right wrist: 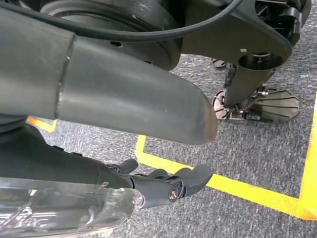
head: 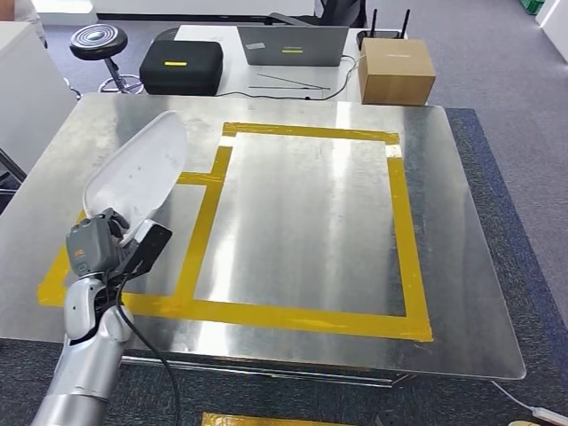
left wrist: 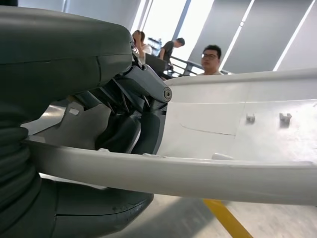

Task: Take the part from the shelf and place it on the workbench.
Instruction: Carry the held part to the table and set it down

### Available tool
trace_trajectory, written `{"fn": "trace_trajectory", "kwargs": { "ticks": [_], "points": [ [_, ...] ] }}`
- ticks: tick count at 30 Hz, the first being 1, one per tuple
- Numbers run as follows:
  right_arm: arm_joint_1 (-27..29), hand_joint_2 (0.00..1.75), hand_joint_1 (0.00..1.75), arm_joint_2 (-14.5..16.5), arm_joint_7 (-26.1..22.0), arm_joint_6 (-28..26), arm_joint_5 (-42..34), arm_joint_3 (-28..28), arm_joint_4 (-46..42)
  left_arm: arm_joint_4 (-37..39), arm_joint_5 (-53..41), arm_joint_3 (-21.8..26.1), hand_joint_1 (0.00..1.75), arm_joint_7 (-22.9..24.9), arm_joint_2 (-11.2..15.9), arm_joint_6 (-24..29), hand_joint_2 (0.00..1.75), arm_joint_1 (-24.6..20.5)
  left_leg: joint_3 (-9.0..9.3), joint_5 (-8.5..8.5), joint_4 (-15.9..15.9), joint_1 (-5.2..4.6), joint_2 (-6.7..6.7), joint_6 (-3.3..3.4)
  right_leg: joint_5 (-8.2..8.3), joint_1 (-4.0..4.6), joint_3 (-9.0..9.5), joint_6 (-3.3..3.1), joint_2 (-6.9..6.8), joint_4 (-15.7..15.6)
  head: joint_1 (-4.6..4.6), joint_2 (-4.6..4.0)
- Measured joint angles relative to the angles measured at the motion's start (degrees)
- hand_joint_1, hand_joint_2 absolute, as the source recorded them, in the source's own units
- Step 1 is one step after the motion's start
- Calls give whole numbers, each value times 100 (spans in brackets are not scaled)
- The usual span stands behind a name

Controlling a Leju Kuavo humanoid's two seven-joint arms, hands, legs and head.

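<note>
Though the part is already off the shelf and over the table, it has not yet been set down, so the placing is what remains. The table is a wide metal sheet that takes up most of the head view, with yellow tape marking a large rectangle at centre and a smaller one at lower left. Behind it, along the top of the frame, stand a black case, a laptop and a cardboard box, with a stool at upper left.

The part is a white, shallow curved shell at left of centre in the head view, tilted up above the smaller taped rectangle; I cannot tell whether its far end touches the metal. The left hand grips its near end from below, thumb on one face and dark fingers inside the shell, as the left wrist view shows plainly.

The right hand hangs low over grey carpet crossed by yellow floor tape; it holds nothing, its fingers lying loosely extended rather than curled in.

Judged from this, lowering and releasing within a taped area is left.
</note>
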Motion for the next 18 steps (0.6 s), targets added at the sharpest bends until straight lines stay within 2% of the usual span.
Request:
{"fn": "trace_trajectory", "kwargs": {
  "ticks": [4, 10, 18],
  "points": [
    [-1, 0, 0, 12, 12, 6, 34, 0, 0, 290, -398, -253, 155, 332, -8, -14, 175, -185, 0, 1, 0, -1, 1, 1, 0, -1, -2, 0, 2, 0, 1, 0],
    [-17, 0, 0, 27, 28, 10, 106, 0, 0, 836, -1373, -553, 155, 1341, -16, -43, 175, -546, 0, 2, 0, -2, 0, 0, 1, -1, -2, 1, 1, 0, 0, 0],
    [-26, 0, 0, 53, 82, -26, 190, -32, 0, 1428, -2133, -671, 155, 2019, 62, -50, 175, -821, -1, 2, 0, -1, 0, 0, 1, -1, -2, 1, 2, 1, 0, 1]
  ]
}}
